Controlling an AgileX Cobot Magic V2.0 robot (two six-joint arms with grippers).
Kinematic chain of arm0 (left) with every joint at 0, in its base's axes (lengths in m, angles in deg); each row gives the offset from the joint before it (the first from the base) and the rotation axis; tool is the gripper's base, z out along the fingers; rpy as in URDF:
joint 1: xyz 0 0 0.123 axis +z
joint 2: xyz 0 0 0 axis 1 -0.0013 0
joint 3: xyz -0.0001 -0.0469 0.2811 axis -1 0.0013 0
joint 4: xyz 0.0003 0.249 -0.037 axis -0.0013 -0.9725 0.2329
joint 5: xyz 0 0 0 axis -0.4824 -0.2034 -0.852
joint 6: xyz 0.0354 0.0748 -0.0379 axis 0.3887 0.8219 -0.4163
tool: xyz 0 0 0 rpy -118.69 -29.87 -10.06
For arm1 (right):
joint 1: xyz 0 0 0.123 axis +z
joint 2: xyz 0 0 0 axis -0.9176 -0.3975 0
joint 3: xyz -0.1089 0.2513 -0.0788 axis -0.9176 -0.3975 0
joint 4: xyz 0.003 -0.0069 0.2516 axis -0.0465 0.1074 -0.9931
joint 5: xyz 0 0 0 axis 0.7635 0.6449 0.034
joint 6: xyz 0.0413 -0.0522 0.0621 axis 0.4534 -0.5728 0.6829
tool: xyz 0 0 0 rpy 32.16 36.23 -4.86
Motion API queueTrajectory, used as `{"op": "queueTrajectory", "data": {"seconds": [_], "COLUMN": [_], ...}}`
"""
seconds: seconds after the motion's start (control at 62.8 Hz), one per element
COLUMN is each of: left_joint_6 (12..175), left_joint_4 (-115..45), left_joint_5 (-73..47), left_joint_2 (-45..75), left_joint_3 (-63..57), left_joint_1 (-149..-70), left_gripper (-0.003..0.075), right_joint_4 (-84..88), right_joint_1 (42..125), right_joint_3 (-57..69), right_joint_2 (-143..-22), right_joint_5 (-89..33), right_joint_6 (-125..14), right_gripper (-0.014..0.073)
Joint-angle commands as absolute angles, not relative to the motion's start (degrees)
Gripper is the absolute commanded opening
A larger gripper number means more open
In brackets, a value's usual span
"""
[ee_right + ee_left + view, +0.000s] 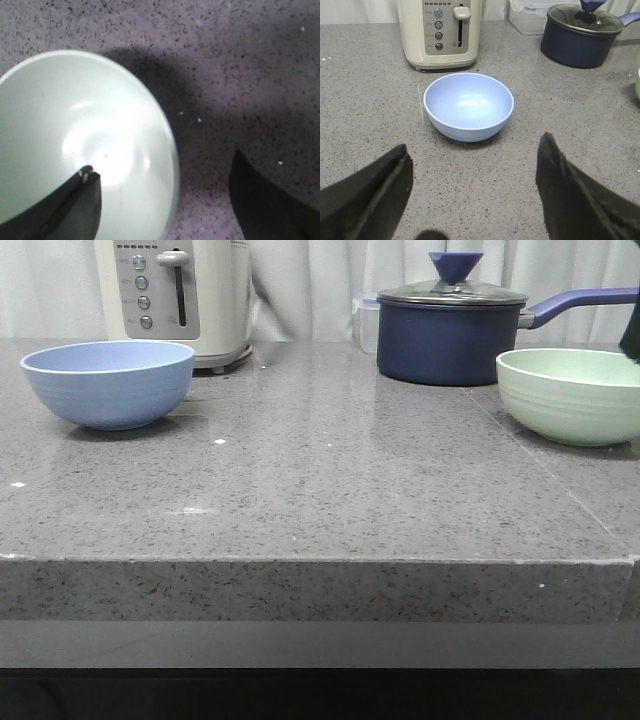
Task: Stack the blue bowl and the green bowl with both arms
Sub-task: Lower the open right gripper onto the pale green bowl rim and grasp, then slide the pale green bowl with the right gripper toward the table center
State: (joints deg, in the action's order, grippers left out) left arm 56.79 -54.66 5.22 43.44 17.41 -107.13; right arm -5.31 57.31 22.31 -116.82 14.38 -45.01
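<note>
Blue bowl [108,383]: upright on the grey speckled counter [320,490], mouth up, at the left side, just in front of the cream toaster [180,295]. Round, so it has no long axis. Matte pale blue, with faint horizontal ridges on the outer wall.

Green bowl [570,393]: upright, mouth up, at the right side of the counter, well apart from the blue bowl and just in front of the navy saucepan [450,335]. Same round form; matte pale mint, with a soft highlight at the bottom of the inside. The saucepan carries a glass lid with a blue knob; its handle points right.

Left gripper [475,190]: black angular fingers spread wide and holding nothing; it sits above bare counter on the near side of the blue bowl, clear of it.

Right gripper [165,195]: fingers apart. One finger [75,205] lies over the inside of the green bowl, the other over the counter outside, with the rim between them. Whether either finger touches the bowl cannot be told
</note>
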Motion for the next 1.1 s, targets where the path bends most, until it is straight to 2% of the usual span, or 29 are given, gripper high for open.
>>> {"op": "queueTrajectory", "data": {"seconds": [0.0,0.271,0.525,0.812,1.083], "left_joint_6": [56.9,56.9,56.9,56.9,56.9], "left_joint_4": [-53.8,-53.8,-53.8,-53.8,-53.8], "left_joint_5": [1.0,1.0,1.0,1.2,1.2], "left_joint_2": [42.9,42.9,42.9,42.9,42.9], "left_joint_3": [15.4,15.4,15.4,15.4,15.4], "left_joint_1": [-107.7,-107.7,-107.7,-107.7,-107.7], "left_gripper": [0.0512,0.0512,0.0512,0.0512,0.0512], "right_joint_4": [-8.3,-8.3,-8.3,-6.4,-6.3], "right_joint_1": [56.9,56.9,56.9,56.9,59.1], "right_joint_3": [24.3,24.3,24.3,27.0,30.2], "right_joint_2": [-116.3,-118.2,-118.2,-117.9,-117.7], "right_joint_5": [12.4,11.9,11.9,14.6,17.4], "right_joint_6": [-47.1,-47.2,-47.2,-47.2,-47.2], "right_gripper": [0.0526,0.0270,0.0136,-0.0060,-0.0062]}}
